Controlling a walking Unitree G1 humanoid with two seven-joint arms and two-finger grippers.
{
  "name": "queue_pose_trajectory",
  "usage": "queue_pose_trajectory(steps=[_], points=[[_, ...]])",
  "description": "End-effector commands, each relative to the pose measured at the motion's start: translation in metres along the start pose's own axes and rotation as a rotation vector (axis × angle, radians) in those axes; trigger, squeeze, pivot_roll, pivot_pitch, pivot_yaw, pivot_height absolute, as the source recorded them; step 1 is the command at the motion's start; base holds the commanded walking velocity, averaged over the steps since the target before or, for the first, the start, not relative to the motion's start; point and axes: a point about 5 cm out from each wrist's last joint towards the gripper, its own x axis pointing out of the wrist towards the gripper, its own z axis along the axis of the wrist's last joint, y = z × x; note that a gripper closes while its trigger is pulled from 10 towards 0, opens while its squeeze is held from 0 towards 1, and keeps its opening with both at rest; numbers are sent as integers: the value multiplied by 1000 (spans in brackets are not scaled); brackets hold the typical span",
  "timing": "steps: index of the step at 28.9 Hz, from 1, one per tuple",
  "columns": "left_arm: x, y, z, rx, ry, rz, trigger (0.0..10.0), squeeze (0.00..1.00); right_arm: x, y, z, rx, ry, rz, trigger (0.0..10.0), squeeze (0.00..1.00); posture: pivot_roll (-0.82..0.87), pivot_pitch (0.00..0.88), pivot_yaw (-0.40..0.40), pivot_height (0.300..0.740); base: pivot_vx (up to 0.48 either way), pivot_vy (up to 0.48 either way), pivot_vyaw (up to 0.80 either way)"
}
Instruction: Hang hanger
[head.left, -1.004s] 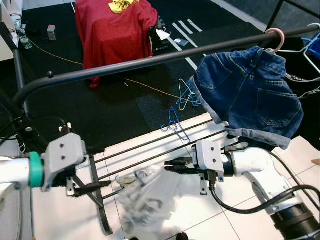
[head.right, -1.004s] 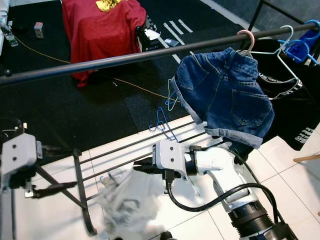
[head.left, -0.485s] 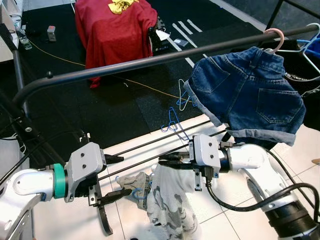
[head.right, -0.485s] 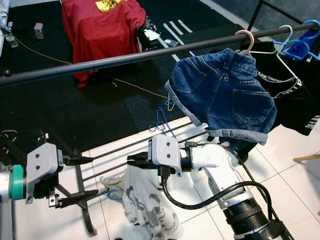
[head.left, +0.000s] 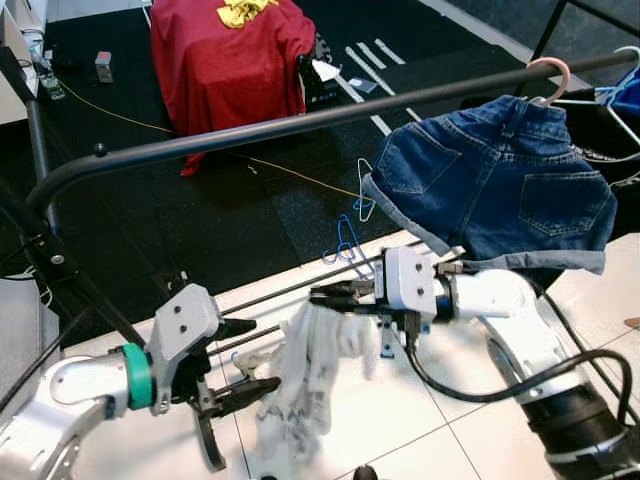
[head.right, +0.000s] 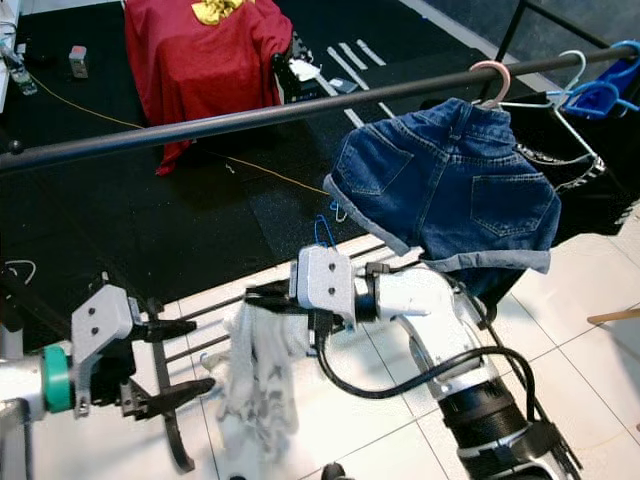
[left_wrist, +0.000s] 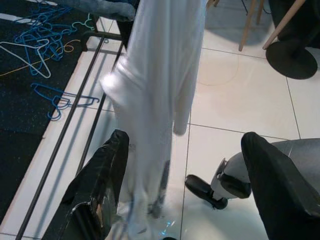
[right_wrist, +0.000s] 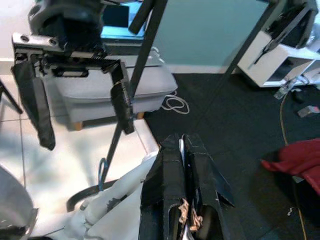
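Right gripper (head.left: 318, 296): we find it clamped on the white garment (head.left: 300, 375).
Left gripper (head.left: 245, 355): spread wide.
Advice: we lift clear before approaching the rail (head.left: 300, 123).

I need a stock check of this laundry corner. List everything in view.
Clothes rail: one, black, across the scene.
Denim shorts: one, blue, hanging on a pink hanger on the rail.
White garment: one, pale with grey print, dangling from the right gripper.
Loose hangers: several, blue and white, on the dark mat.
Red cloth: one, draped at the back.
Right gripper: shut on the garment's top.
Left gripper: open, beside the garment.
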Motion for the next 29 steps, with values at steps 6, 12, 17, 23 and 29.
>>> queue_pose_trajectory(steps=[6,12,17,23,29], points=[[14,1,-6,-21,6,47,10000,0,4,-7,16,-43,-61,-3,0,0,-55,202,85,740,0,0,0],[12,14,-20,38,90,154,10000,0,3,-12,23,-62,-74,2,0,0,-55,199,84,740,0,0,0],[7,17,-29,72,157,174,10000,0,2,-14,27,-69,-84,3,0,0,-57,199,84,740,0,0,0],[5,24,-39,71,206,220,10000,0,2,-15,39,-80,-114,45,0,0,-63,197,83,740,0,0,0],[9,37,-55,170,283,282,10000,0,3,2,51,-76,-124,229,0,0,-79,199,83,740,0,0,0]])
